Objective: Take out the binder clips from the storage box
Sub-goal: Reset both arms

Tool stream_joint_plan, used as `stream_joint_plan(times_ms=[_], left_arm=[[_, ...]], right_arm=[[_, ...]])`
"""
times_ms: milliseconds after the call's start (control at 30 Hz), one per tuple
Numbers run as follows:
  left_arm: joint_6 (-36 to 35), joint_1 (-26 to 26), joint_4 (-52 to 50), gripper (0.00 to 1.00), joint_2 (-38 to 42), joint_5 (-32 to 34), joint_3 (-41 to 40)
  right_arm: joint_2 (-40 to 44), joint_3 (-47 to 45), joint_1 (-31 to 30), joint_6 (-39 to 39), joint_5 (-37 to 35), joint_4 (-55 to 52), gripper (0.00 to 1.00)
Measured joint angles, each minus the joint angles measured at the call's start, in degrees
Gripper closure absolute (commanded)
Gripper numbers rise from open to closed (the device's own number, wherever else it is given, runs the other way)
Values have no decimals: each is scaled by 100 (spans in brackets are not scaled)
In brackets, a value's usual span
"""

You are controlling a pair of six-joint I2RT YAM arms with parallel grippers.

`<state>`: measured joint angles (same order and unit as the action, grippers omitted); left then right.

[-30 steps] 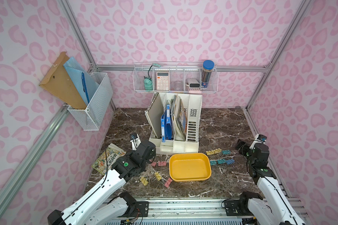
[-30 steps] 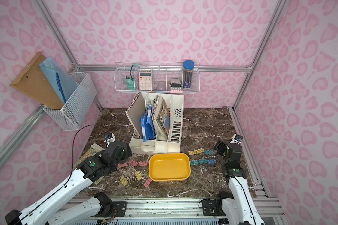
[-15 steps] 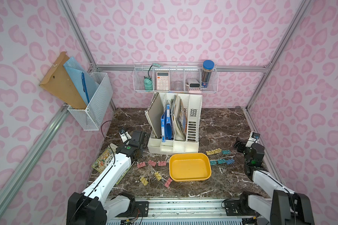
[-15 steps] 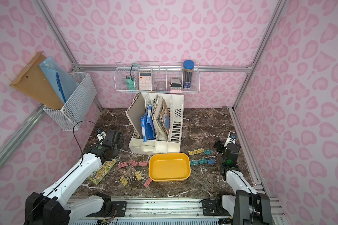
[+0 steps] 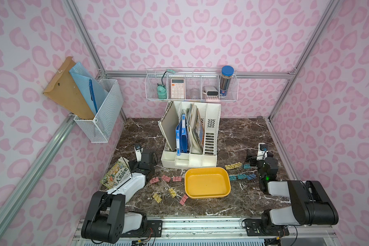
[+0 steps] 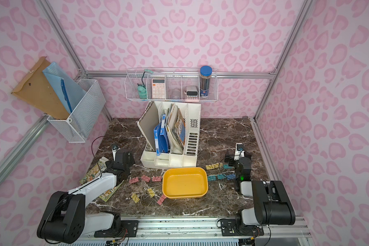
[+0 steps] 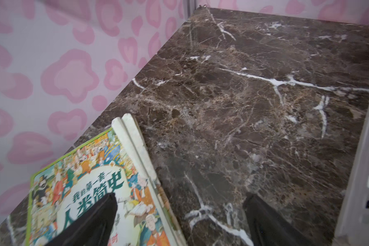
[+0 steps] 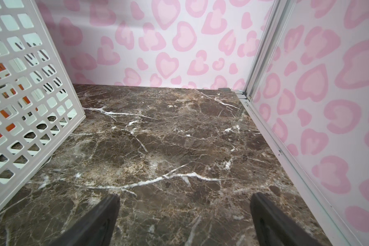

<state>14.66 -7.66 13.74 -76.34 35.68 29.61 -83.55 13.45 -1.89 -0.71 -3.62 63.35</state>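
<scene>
One storage box [image 5: 207, 169] is seen in both top views: a shallow yellow-orange tray, rectangular with rounded corners and low walls, set flat on the dark marbled bench [image 5: 239, 136] just at 6 o'clock of the single cream file organiser [image 5: 210, 132].

The binder clips [image 5: 166, 178] are all found on the bench outside the box. About thirteen can be counted (the smallest ones blur together). At 9 o'clock of the box three pink ones are lined up; at 8 o'clock two yellow ones are spaced apart; at 7 o'clock one pink clip lies just beside the box's corner. At 2 o'clock a row of what seem to be three yellow clips is followed by one teal. At 3 o'clock two teal clips and one blue are lined up.

Two hands are shown. The left hand [image 7: 179, 204] is held spread, one finger over a picture book [image 5: 117, 175] and one over bare bench. The right hand [image 8: 184, 200] is likewise held spread above bare bench, past the clips at 3 o'clock.
</scene>
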Motion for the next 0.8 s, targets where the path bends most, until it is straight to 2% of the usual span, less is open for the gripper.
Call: stream_joint_plan(times_ms=[233,400,533,633,733,800], left_arm=[[-920,184,1849,3,-595,-380,-404],[-1032,590,2951,3,-852,-688,-767],[-1005,796,3362,4,-901,-1182,-929],[-990,925,3963,4,-1314,-1379,-1034],[-1001,986,4124,4,-1458,-1676,-1075],[-973,1084,3989,2,-1456,-1714,-824]], right_arm=[[-411,-535,-120,208,-90,1259,0],[-551,-590,-146,245,-111,1727,0],[-584,-494,-146,243,-197,1794,0],[-592,-459,-146,236,-289,1788,0],[-592,-444,-146,221,-317,1788,0],[-592,-444,-146,219,-323,1788,0]])
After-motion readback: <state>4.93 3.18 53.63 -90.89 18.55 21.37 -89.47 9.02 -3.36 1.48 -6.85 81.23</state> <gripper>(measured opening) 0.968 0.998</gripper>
